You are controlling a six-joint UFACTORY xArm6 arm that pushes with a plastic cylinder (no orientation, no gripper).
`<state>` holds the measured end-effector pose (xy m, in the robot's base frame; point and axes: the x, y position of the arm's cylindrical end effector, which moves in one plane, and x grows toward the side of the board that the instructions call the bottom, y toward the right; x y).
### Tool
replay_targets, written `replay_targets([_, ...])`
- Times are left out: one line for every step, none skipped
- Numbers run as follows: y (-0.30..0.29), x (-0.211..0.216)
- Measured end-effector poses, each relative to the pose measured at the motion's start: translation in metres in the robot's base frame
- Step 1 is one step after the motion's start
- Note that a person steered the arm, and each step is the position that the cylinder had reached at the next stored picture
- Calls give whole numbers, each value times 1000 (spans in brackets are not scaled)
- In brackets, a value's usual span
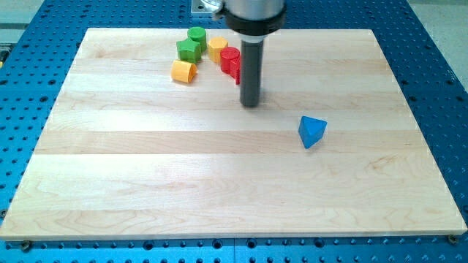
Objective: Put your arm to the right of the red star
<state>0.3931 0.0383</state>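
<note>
My dark rod stands on the pale wooden board, my tip (pixel 251 103) resting just past centre toward twelve o'clock. The red star-shaped block (pixel 232 61) lies at about eleven o'clock from the tip, close beside the rod and partly hidden behind it. The main risk I judge: the rod is so near that any drift toward nine o'clock would shove the star into the cluster beyond it, a yellow block (pixel 216 47), a green star-like block (pixel 189 50), a green cylinder (pixel 196 34) and a yellow-orange block (pixel 183 71). The rod has no hand to spread or pinch (it carries nothing), and I cannot tell whether it touches the star. A blue wedge-like block (pixel 312 131) sits apart at four o'clock.
</note>
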Motion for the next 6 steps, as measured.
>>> replay_targets([0, 1])
replay_targets([36, 1])
replay_targets([84, -21])
replay_targets([37, -35])
replay_targets([70, -35])
replay_targets([87, -61])
